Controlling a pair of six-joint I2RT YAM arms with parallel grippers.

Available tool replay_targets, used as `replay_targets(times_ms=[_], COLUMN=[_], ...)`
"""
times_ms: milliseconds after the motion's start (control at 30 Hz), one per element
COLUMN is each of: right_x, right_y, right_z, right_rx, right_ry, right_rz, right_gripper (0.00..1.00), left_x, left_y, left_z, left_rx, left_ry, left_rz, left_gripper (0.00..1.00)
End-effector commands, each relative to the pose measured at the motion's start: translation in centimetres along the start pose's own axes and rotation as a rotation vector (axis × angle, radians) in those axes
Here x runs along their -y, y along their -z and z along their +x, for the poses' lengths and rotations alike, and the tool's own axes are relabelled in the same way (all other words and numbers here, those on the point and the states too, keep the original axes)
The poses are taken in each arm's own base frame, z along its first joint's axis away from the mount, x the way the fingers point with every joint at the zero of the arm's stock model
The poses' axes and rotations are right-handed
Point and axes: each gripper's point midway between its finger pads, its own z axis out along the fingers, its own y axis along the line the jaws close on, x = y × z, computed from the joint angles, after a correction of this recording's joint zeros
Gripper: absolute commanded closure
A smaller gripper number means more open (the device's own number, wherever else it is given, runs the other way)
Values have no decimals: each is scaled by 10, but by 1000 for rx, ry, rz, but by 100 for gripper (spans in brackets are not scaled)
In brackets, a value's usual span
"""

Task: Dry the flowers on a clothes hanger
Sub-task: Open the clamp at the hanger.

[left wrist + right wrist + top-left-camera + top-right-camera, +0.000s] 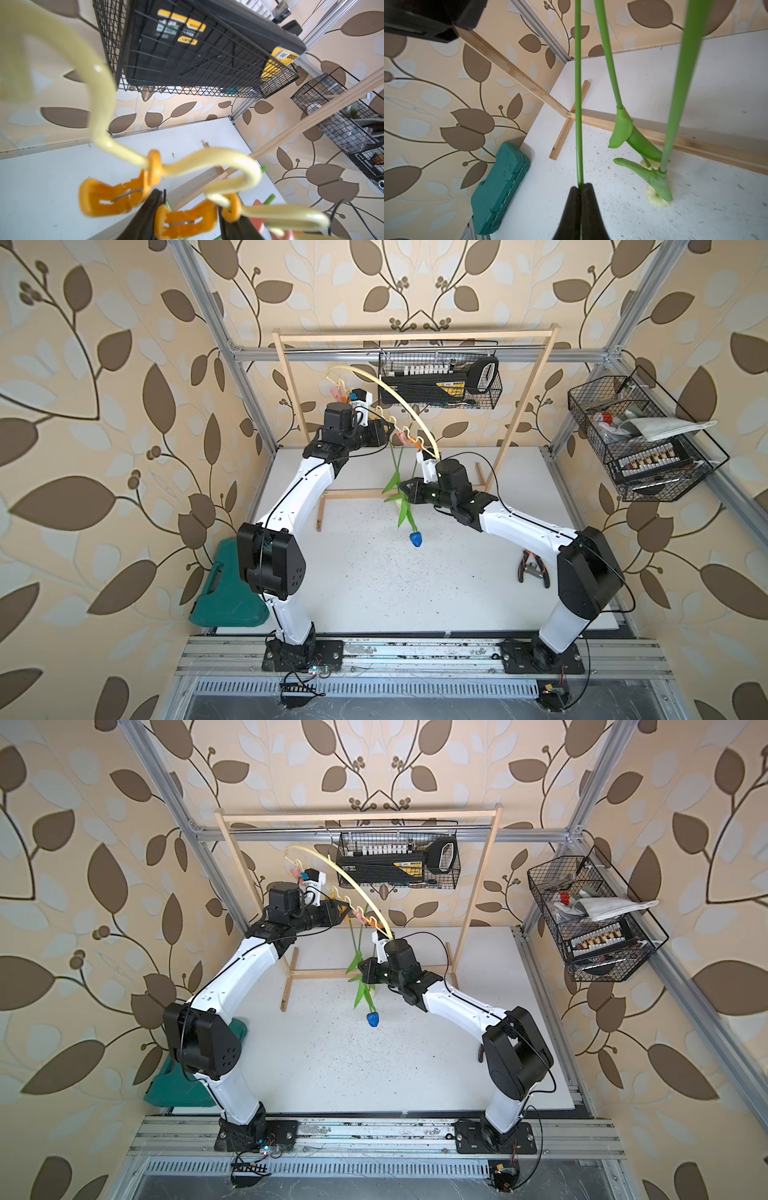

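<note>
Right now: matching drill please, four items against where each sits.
Items: 1 blue tulip head; 2 teal plastic tool case; 3 orange-handled pliers; 4 folded white towel.
Places: A in the side black wire basket; B hanging head-down over the white table; C on the table by the right arm; D on the table's left edge, beside the left arm.
Pairs: 1-B, 2-D, 3-C, 4-A.

Bright, even, diffuse light; only faint soft shadows on table. Both top views bend at the edges. Close to left gripper, hanger and clothespin badly blurred, small glare spots; wire basket beyond sharper. Stem at right gripper soft.
</note>
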Motion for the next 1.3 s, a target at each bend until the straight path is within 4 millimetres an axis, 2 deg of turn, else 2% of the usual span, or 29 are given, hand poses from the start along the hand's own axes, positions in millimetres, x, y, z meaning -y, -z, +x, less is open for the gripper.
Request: replay_targets(times_ms=[0, 200, 300, 367, 467, 600, 833, 1100, 1267], right_x=[-16, -17, -18, -19, -19, -20, -19, -19, -19], right_y=[8, 8, 8, 8, 8, 8, 9, 9, 8], right_z=[-18, -21, -22, -24, -24, -24, -24, -24, -26], right_rx=[31, 34, 35, 38, 36, 36, 37, 35, 40], right_ry=[26, 26, 27, 27, 30, 31, 30, 29, 26], right_rz=[-37, -36, -40, -40, -40, -40, -34, -33, -33], right_gripper=[100, 100, 100, 100, 100, 100, 100, 100, 100], left_x=[11, 11, 10, 9, 7, 7, 3, 3, 5], left_y=[6, 7, 7, 6, 4, 2, -1, -1, -1], left_z=[-25, -26, -25, -23, -22, -22, -20, -21, -22], left_rx=[65, 66, 60, 55, 50, 50, 52, 57, 57], left_ry=[-38, -38, -34, -31, -27, -24, -15, -10, -9], left_rz=[13, 8, 3, 0, 0, 1, -31, -38, -34], left_gripper=[54, 62, 62, 58, 47, 46, 52, 72, 79])
